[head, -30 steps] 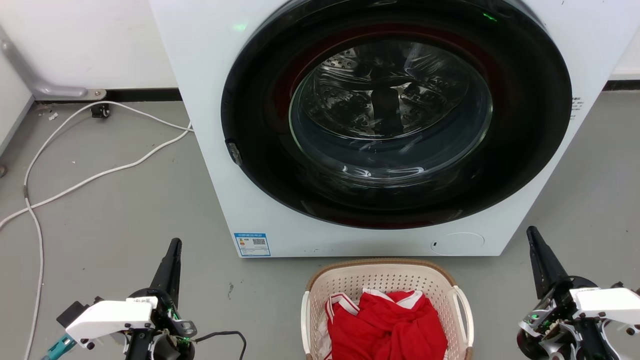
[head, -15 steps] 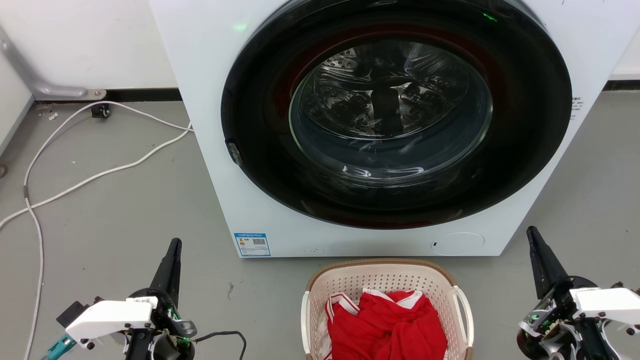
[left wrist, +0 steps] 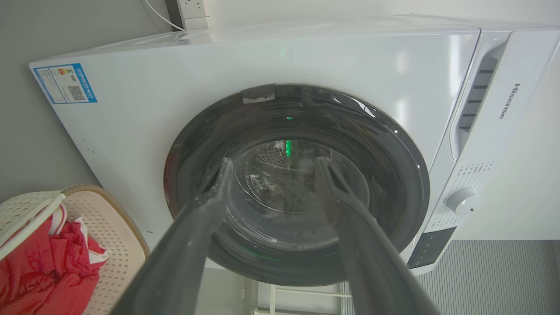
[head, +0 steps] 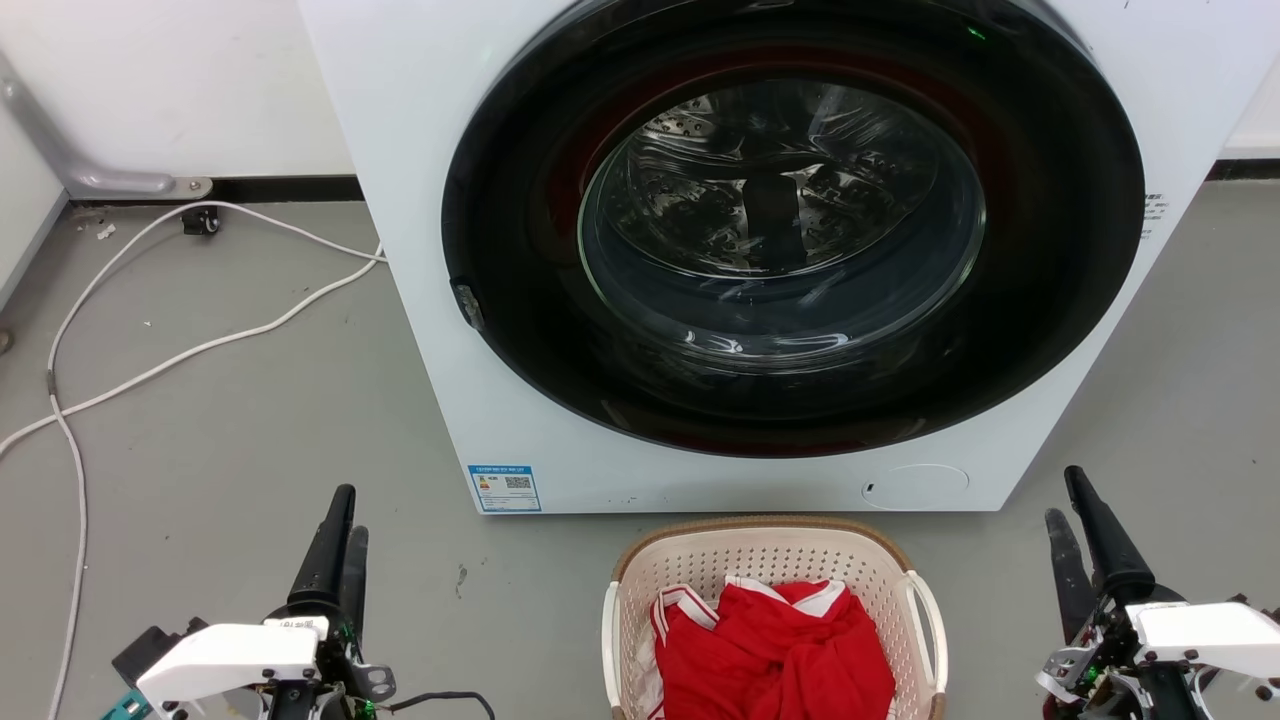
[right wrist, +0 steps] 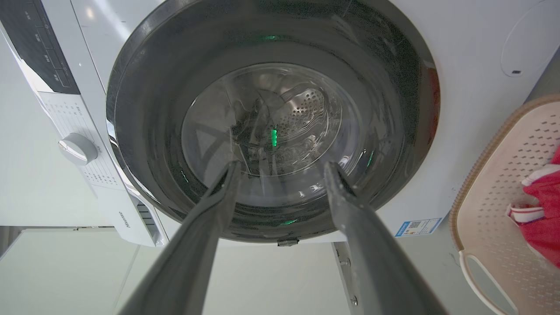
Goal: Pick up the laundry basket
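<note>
The left gripper point(head: 346, 512) sits at the lower left, its two fingers apart with nothing between them. The right gripper point(head: 1062, 497), at the lower right, is likewise spread and empty. Both are well apart from the laundry basket point(head: 770, 553), which stands on the grey floor point(head: 230, 430) between them, just in front of the white washer point(head: 410, 200). A red garment point(head: 775, 650) lies inside the basket. A white cable point(head: 200, 347) trails across the floor on the left.
</note>
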